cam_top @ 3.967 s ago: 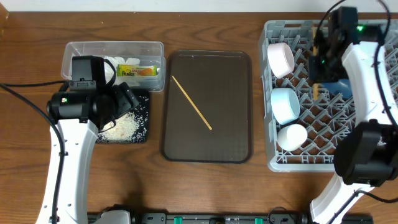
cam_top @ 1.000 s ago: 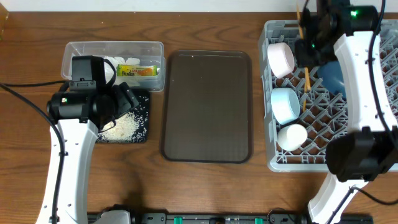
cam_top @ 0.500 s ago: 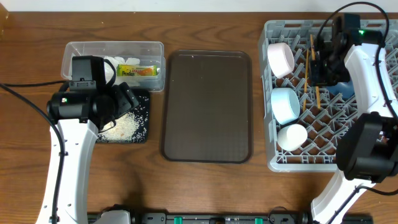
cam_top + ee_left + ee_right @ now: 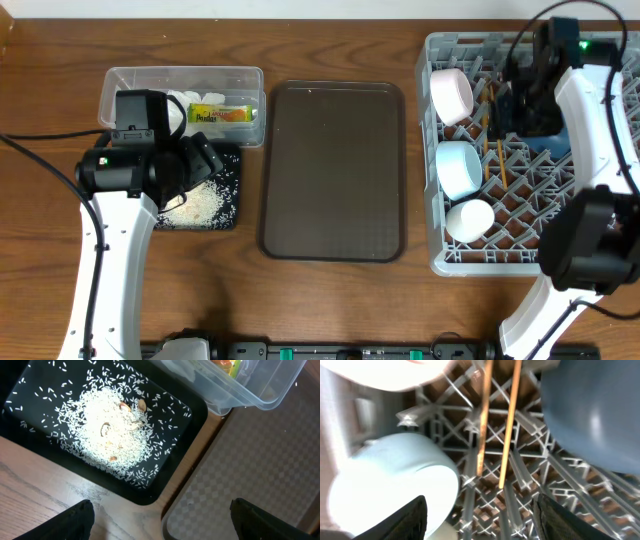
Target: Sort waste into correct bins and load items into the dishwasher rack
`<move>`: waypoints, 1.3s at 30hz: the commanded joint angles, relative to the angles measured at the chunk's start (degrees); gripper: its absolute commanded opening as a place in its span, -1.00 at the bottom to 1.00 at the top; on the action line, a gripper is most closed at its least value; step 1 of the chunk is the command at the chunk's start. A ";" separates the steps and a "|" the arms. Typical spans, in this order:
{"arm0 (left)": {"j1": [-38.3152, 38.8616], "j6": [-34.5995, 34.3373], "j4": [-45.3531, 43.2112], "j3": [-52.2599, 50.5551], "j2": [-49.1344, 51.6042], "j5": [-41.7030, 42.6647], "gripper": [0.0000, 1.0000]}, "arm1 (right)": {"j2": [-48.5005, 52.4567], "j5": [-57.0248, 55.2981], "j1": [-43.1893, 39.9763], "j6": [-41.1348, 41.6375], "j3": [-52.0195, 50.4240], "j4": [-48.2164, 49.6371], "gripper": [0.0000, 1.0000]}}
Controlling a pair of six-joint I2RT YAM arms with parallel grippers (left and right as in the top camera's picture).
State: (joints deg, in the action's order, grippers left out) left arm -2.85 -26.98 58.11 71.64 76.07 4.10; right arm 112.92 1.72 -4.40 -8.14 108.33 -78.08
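The grey dishwasher rack [image 4: 590,215] holds a white bowl [image 4: 451,95], a light blue bowl [image 4: 459,168], a small white cup [image 4: 469,220] and a dark blue plate [image 4: 545,125]. Two wooden chopsticks [image 4: 491,150] lie side by side on its lattice. In the right wrist view they [image 4: 482,415] lie between the light blue bowl [image 4: 395,485] and the plate [image 4: 590,415]. My right gripper [image 4: 480,520] is open and empty just above them. My left gripper [image 4: 160,520] is open and empty, over the near corner of the black tray [image 4: 45,380] with rice [image 4: 110,425].
The clear tub [image 4: 180,75] at the back left holds white napkins [image 4: 190,100] and the snack wrapper [image 4: 220,113]. The dark brown serving tray [image 4: 333,170] lies bare in the middle. The black tray [image 4: 228,190] sits in front of the tub.
The chopstick that lay on the brown tray is now in the rack beside the other. My right gripper has let it go and is still over it. The left arm has not moved.
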 commanded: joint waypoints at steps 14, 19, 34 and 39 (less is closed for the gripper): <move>-0.20 0.17 0.13 0.37 0.44 -0.70 0.79 | -36.85 0.24 3.67 4.00 12.66 -7.82 0.98; -0.20 0.17 0.13 0.37 0.44 -0.70 0.79 | -45.11 -1.49 3.67 2.78 12.63 -12.76 0.99; -0.20 0.20 0.13 0.37 0.44 -0.70 0.79 | -64.11 5.60 0.72 -2.25 -26.14 22.82 0.98; -0.20 0.20 0.13 0.37 0.44 -0.70 0.79 | -74.38 10.54 0.72 -2.23 -52.35 46.07 0.98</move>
State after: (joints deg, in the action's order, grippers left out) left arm -2.90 -26.98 58.06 71.61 76.07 4.10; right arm 43.86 7.77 -3.42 -9.43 65.36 -36.53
